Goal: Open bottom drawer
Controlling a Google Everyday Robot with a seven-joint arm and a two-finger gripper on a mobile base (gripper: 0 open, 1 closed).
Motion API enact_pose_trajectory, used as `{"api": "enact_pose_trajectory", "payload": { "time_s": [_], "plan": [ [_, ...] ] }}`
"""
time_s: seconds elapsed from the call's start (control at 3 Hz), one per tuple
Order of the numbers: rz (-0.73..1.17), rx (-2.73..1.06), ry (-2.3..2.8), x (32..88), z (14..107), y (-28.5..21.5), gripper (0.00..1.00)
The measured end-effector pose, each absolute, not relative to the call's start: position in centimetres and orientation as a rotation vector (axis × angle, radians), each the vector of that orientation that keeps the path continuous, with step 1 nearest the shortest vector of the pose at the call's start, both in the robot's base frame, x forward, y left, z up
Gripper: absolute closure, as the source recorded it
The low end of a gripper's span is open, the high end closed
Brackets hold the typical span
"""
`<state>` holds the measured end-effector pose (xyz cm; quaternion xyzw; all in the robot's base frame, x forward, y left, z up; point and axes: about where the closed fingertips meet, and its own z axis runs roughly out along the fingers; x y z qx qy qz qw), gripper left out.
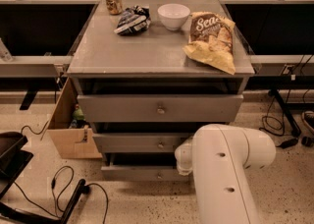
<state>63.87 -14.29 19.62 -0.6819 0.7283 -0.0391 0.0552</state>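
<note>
Grey bottom drawer (130, 173) sits lowest in the cabinet (147, 58), 6 o'clock, apparently shut. White arm (225, 164) stoops at 5 o'clock, likely to reach its knob (158, 174). It hides the gripper; open or closed, cannot tell.

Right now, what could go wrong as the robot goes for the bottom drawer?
1. The gripper is hidden by the white arm, which covers the right end of the bottom drawer. The arm sits a little right of the knob, and the middle drawer's knob sits just above, so the wrong drawer might get pulled.
2. The chip bag lies near the front right corner of the cabinet top; a jolt could knock it off.
</note>
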Motion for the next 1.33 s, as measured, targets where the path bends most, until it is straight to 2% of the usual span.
{"api": "enact_pose_trajectory", "payload": {
  "time_s": [1.33],
  "plan": [
    [-0.089, -2.08, 2.251, 62.2, 19.8, -15.1, 1.0]
  ]
}}
